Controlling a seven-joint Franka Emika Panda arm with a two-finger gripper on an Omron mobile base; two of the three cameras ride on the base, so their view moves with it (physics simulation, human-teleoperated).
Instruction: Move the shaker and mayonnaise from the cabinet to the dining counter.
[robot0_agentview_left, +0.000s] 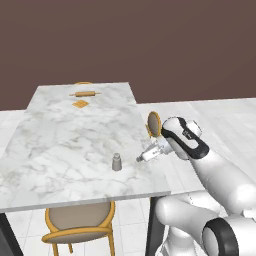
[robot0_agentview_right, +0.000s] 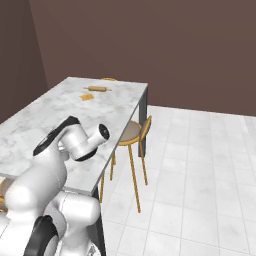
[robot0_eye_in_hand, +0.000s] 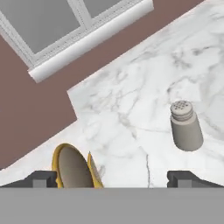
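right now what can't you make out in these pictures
- Small pale grey shaker on the white marble dining counter: hidden in the right base view by the white arm.
- Small orange flat thing beside the wooden rolling pin: too small to identify in both base views.
- Orange-wood round-backed chair: cut off in the hand view's bottom.
- Open gripper: just fingertips show.

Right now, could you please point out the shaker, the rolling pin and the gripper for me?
shaker (robot0_eye_in_hand: 185, 129): hand view, middle of its grey body.
rolling pin (robot0_agentview_left: 84, 94): left base view, middle of the wooden barrel.
gripper (robot0_eye_in_hand: 114, 178): hand view, midway between its open fingertips.
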